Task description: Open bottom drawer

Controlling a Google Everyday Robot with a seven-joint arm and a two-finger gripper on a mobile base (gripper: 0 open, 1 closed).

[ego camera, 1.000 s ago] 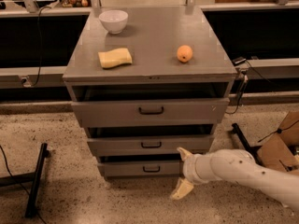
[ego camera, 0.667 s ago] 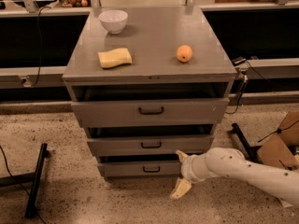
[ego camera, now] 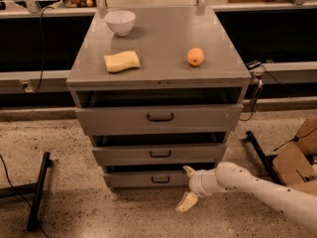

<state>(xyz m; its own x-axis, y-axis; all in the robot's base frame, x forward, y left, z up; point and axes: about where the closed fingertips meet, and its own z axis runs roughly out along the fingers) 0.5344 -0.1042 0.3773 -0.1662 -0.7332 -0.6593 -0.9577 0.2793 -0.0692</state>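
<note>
Bottom drawer (ego camera: 130, 180): lowest front of cabinet (ego camera: 158, 58), appears shut.
Handle (ego camera: 160, 179): small dark bar, ctr of front.
Gripper (ego camera: 187, 186): just right of handle, jaws spread, holding nothing.
Technique: shift left, straddle bar, clamp, pull straight toward near side, no twist.

The gripper (ego camera: 188, 186) hangs low by the right end of the bottom drawer (ego camera: 138, 179), fingers spread wide, its white arm (ego camera: 257, 187) filling the space to the right. The drawer's handle (ego camera: 160, 179) is unblocked from the front. The speckled floor (ego camera: 99, 212) before the cabinet lies open. A black stand leg (ego camera: 37, 191) borders the left; a black bar (ego camera: 259, 155) and cardboard box (ego camera: 295, 158) crowd the right.
</note>
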